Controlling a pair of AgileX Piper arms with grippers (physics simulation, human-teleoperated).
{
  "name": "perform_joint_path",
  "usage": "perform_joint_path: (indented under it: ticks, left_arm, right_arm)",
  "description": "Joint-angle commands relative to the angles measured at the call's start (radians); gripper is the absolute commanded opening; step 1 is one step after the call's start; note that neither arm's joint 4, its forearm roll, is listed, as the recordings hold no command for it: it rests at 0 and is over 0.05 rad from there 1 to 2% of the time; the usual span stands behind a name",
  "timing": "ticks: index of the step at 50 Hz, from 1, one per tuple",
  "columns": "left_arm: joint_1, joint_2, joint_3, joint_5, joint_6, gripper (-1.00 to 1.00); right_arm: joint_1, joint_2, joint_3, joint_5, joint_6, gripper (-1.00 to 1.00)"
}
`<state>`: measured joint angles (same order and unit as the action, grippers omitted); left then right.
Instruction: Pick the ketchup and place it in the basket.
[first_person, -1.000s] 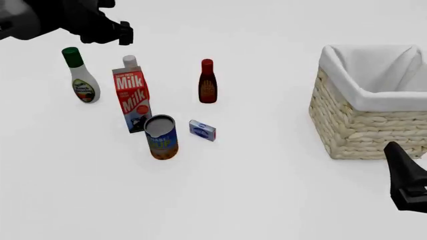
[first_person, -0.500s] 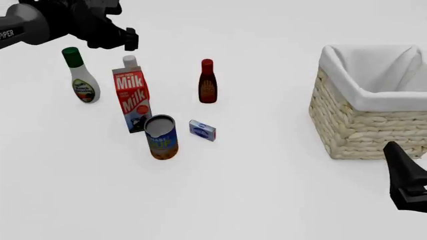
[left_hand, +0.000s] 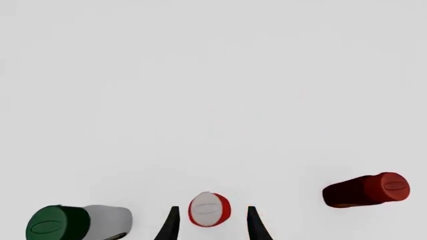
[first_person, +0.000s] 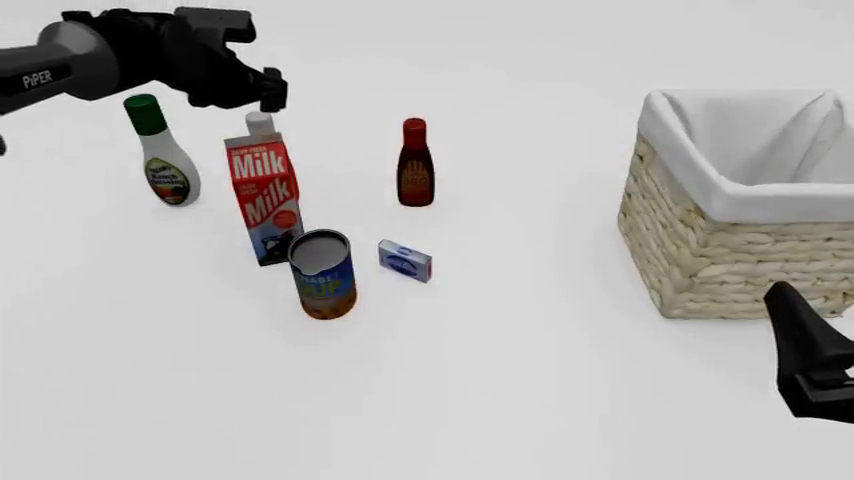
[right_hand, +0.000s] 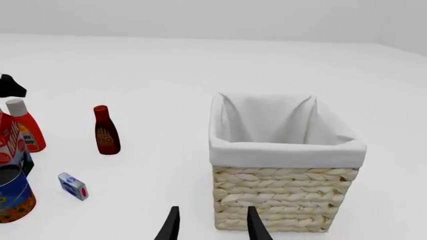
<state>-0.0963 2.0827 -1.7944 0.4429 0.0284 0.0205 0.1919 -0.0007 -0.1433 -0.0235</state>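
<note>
The ketchup (first_person: 260, 124) stands upright on the desk (first_person: 534, 380), just behind the milk carton (first_person: 266, 200), so that only its white cap and a sliver of red shoulder are seen in the front view. Its long axis is vertical. The left hand (first_person: 271, 90) is poised directly above that cap, pointing downward; in the left wrist view the cap (left_hand: 209, 209) is framed between the two fingertips (left_hand: 169, 226), which are spread apart with nothing held. The bottle is therefore judged to lie straight below the left hand, and a plain descent along the bottle's axis is what the coming grasp seems to call for.

The right hand (first_person: 814, 365) is parked low at the near right, beside the basket (first_person: 707, 250) and well apart from the ketchup; its fingers (right_hand: 172, 225) are likewise parted and empty. The left arm is clearly the nearer one. The dark sauce bottle (first_person: 415, 163) and the green-capped bottle (first_person: 163, 155) flank the target.
</note>
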Motion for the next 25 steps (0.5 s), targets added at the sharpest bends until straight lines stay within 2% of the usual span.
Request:
perform_joint_path:
  ticks: [1, 25]
  left_arm:
    - [-0.003, 0.018, -0.004, -0.006, 0.000, 1.00]
    - [0.008, 0.071, -0.024, -0.022, 0.001, 1.00]
  right_arm:
    - [0.001, 0.010, 0.000, -0.007, 0.003, 1.00]
    - [-0.003, 0.025, 0.000, -0.017, 0.001, 1.00]
